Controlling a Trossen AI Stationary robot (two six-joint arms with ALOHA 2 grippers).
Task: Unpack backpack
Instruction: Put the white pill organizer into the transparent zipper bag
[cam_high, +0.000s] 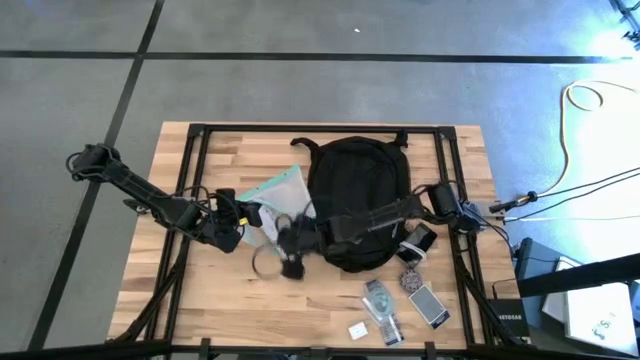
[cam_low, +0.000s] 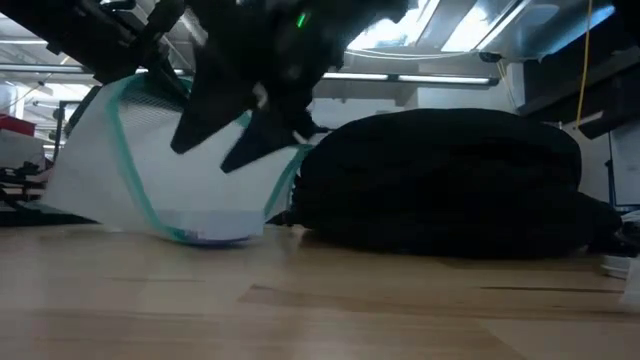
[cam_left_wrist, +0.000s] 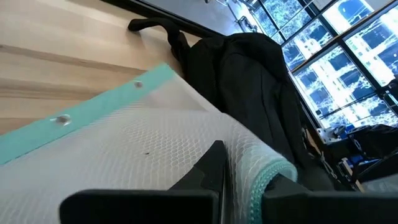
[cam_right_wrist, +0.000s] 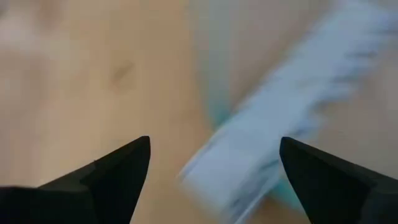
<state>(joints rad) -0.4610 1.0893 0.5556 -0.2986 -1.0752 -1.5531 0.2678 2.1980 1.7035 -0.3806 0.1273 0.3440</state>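
The large black fabric backpack (cam_high: 360, 200) lay flat at the table's middle, toward its far edge, with the clear mesh pouch with teal edging (cam_high: 275, 195) just beside it on its left. Your left gripper (cam_left_wrist: 239, 183) was pressed together, pinching that pouch's teal-trimmed edge and holding it off the light wooden table (cam_high: 330, 305). Your right gripper (cam_right_wrist: 214, 165) hung spread wide above the wood at the pouch's near end, gripping nothing. You'd have done well to keep the spread fingers clear of the mesh and lower the pouch well apart from the backpack.
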